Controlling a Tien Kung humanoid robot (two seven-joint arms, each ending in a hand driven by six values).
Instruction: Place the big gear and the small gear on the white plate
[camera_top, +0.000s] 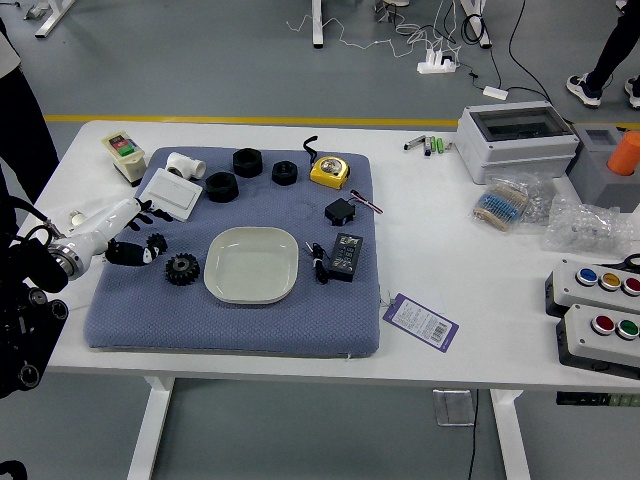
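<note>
Large black toothed gear (182, 269): lies flat on the blue-grey textured mat (230, 335), face up, just left of the white plate; round, so no long axis.
Small black toothed gear (157, 243): on the mat, on the far-left side of the large gear and apart from it, near the lower black part of the left hand (104, 229); contact cannot be told. Its facing is too small to tell.
White rounded-rectangular plate (251, 265): upright on the mat, hollow side up, longer side to side as seen; no gear on it.
Left hand: in from the left, digits spread apart, gripping nothing; upper ones point toward the white rectangular item (171, 194).
Purple-edged paper tag (421, 321): on the white surface (450, 362), slanting down to the right; barcode visible, print too small to read.
Black rectangular adapter (345, 257): pale marking on top, illegible.
Edges: plate's left rim close to the large gear; right rim near the black coiled cable (319, 262).
Room: bare mat between plate and mat's near edge.
</note>
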